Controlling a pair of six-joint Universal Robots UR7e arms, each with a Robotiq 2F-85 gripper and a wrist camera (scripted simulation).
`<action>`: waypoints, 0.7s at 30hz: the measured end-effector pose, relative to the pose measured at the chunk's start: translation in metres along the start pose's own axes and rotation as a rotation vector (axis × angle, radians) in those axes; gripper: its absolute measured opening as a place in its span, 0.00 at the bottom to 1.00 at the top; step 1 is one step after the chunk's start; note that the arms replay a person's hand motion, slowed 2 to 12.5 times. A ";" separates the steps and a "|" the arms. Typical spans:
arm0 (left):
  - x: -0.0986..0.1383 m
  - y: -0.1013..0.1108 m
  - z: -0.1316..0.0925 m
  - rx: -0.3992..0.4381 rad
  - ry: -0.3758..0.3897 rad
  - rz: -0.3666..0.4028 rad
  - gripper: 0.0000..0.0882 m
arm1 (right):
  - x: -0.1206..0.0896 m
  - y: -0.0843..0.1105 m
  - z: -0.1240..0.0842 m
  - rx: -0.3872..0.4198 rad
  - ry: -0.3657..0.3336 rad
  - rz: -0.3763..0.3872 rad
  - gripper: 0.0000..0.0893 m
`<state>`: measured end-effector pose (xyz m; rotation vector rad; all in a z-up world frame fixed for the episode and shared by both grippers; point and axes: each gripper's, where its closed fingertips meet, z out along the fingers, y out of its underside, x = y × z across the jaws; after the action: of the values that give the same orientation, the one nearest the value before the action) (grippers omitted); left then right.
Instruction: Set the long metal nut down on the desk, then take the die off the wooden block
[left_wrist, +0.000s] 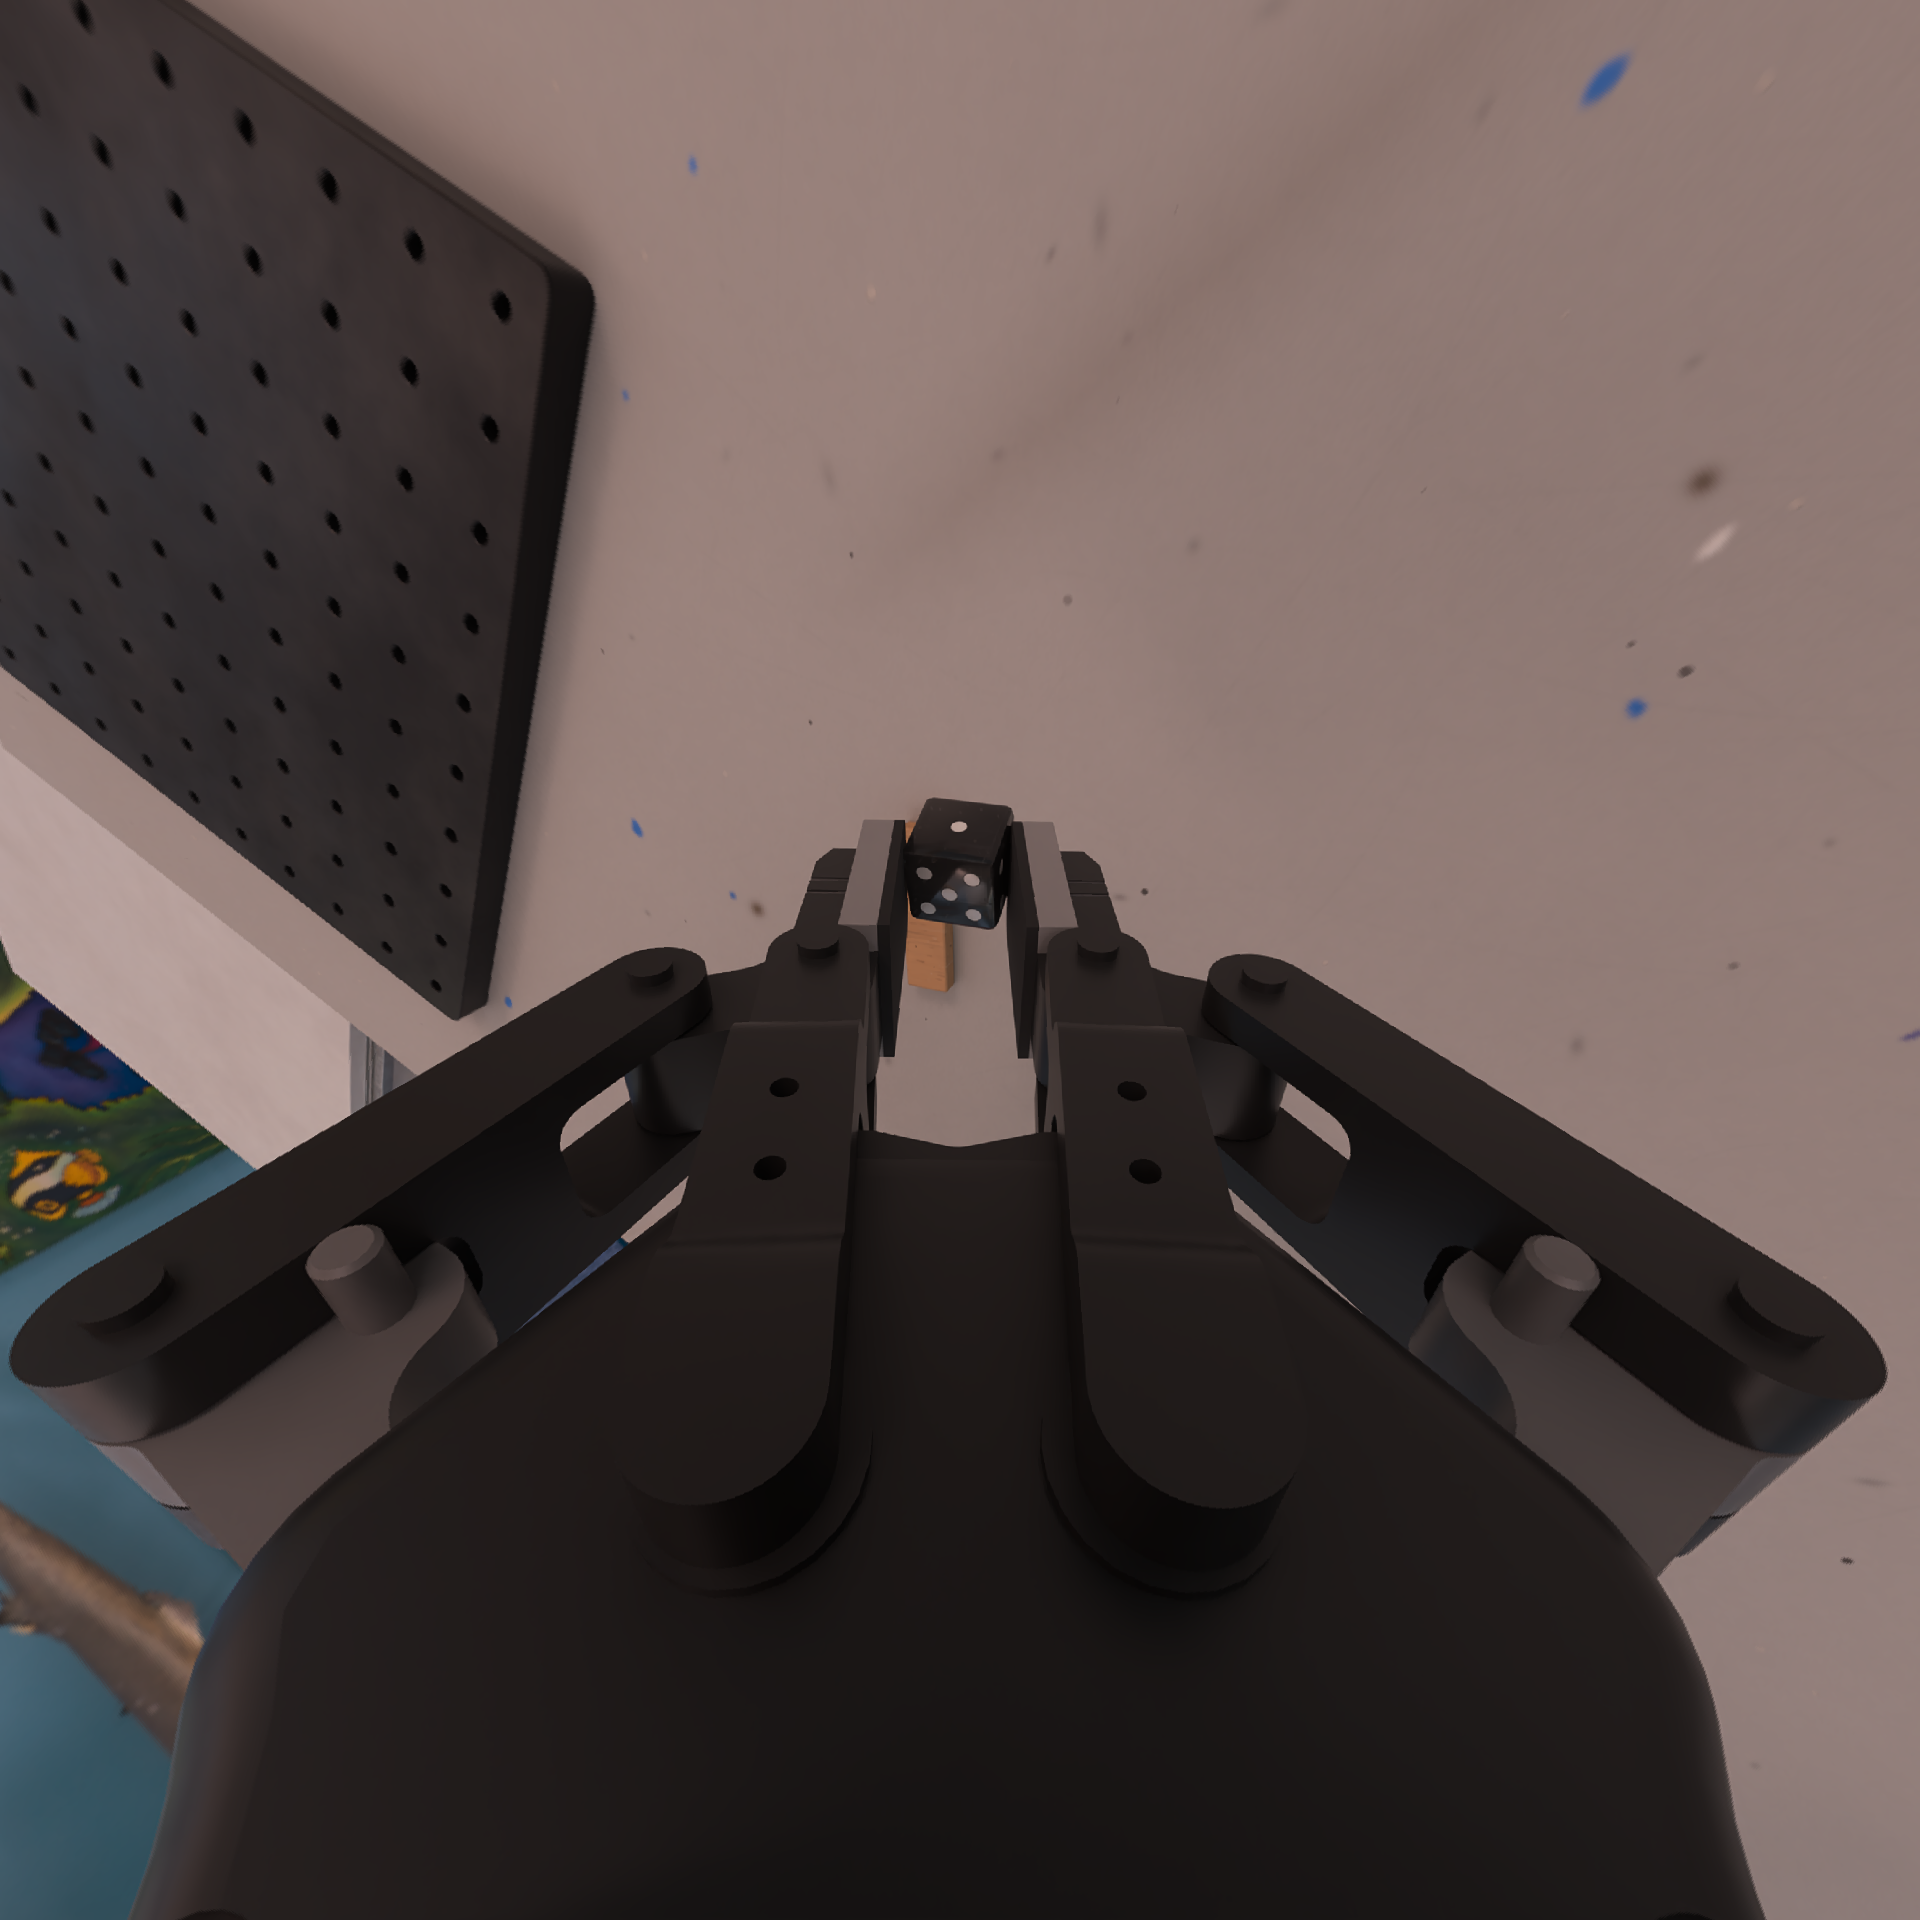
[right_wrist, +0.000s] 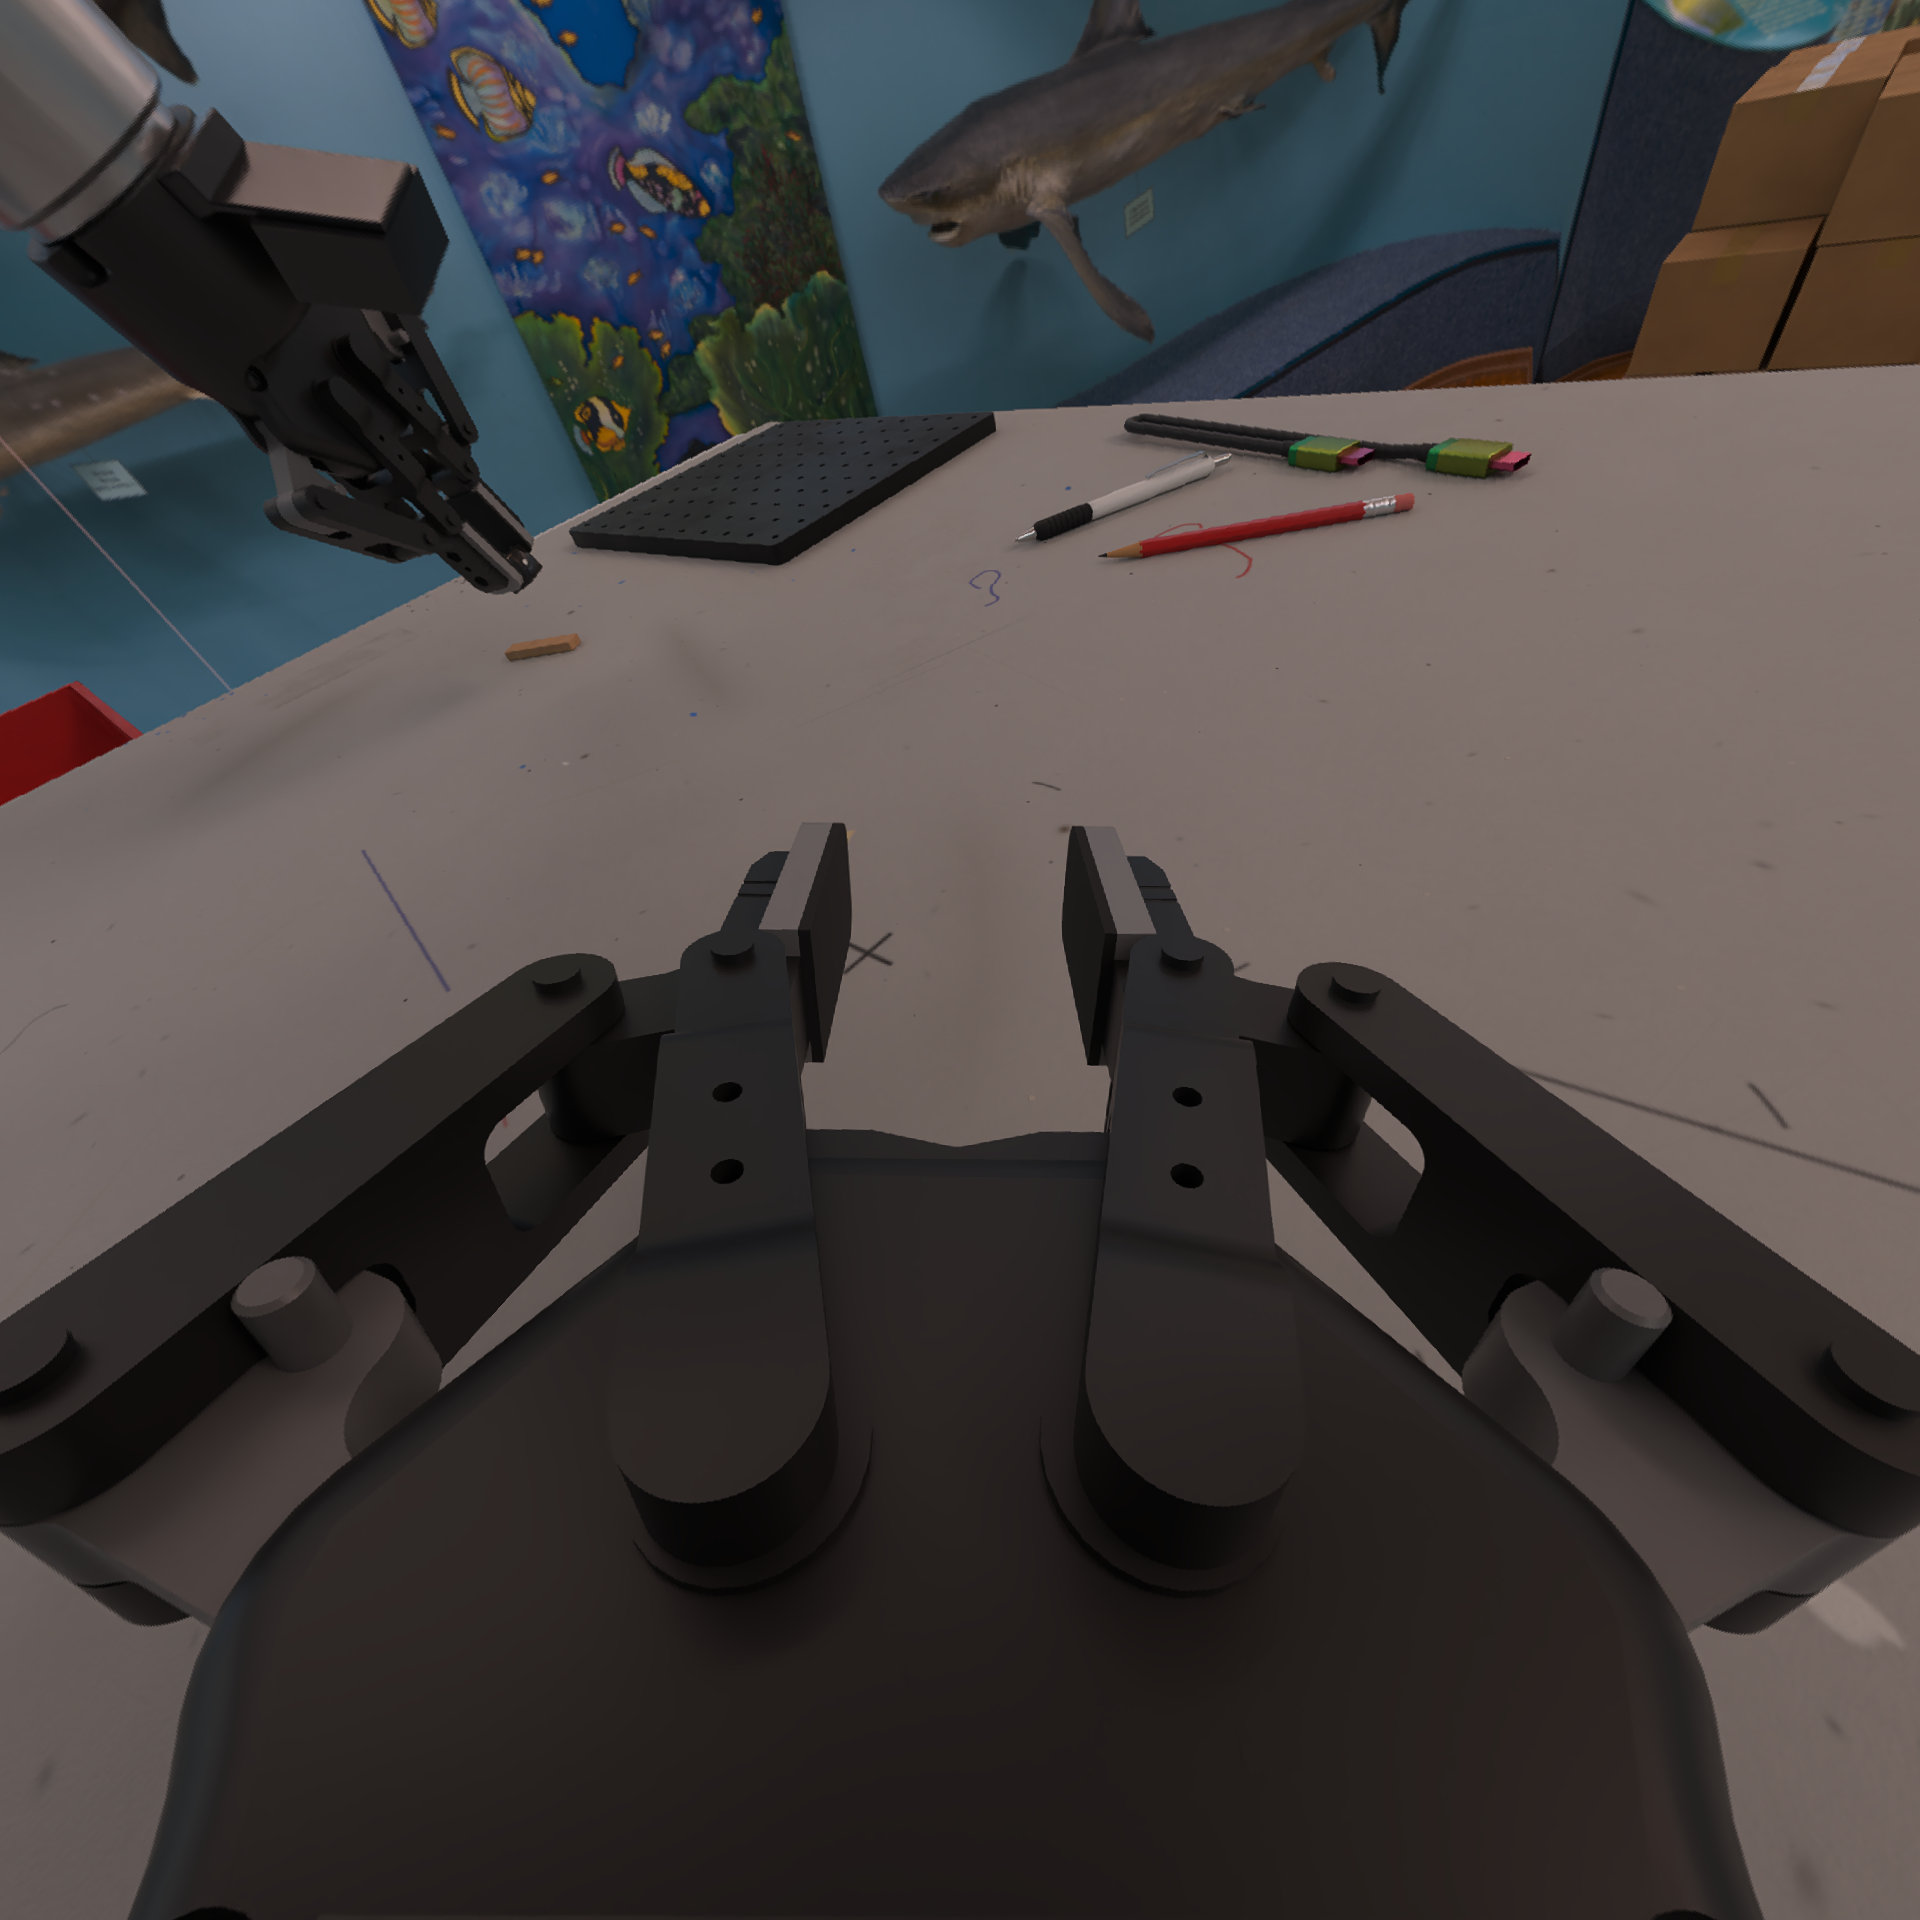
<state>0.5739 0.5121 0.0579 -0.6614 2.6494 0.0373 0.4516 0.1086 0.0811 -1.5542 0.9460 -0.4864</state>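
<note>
Left gripper (left_wrist: 956, 868): jaws pinching the black die (left_wrist: 958, 862), white pips facing the wrist camera. The die sits right at the fingertips and is lifted clear of the wooden block (left_wrist: 928, 954), which lies flat on the bench (left_wrist: 1351, 416) just below and behind the jaws. Black perforated board (left_wrist: 260, 447) is off to the left of the jaws, flat on the bench.

From the right wrist view the left gripper (right_wrist: 516, 566) hangs above the wooden block (right_wrist: 542, 647), not touching it; die itself too small to make out there.

Right gripper (right_wrist: 956, 914): jaws spread, nothing between them, hovering over bare bench (right_wrist: 1455, 831). Far ahead of them: perforated board (right_wrist: 790, 483), then to the right a white pen (right_wrist: 1127, 497), red pencil (right_wrist: 1262, 525) and a black cable with green-sleeved plugs (right_wrist: 1340, 449).

Long metal nut: can't spot it in either view.
</note>
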 end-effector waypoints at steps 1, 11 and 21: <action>0.001 -0.002 -0.003 0.017 -0.006 -0.003 0.20 | 0.000 0.000 0.000 0.000 0.000 0.000 0.42; 0.010 -0.030 -0.035 0.219 -0.062 -0.040 0.20 | -0.003 -0.001 0.000 0.002 -0.006 0.000 0.42; 0.021 -0.057 -0.072 0.438 -0.131 -0.096 0.20 | -0.006 -0.002 0.000 0.003 -0.013 -0.003 0.42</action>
<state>0.5552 0.4435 0.1199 -0.6087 2.3811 -0.4944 0.4493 0.1133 0.0840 -1.5548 0.9330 -0.4786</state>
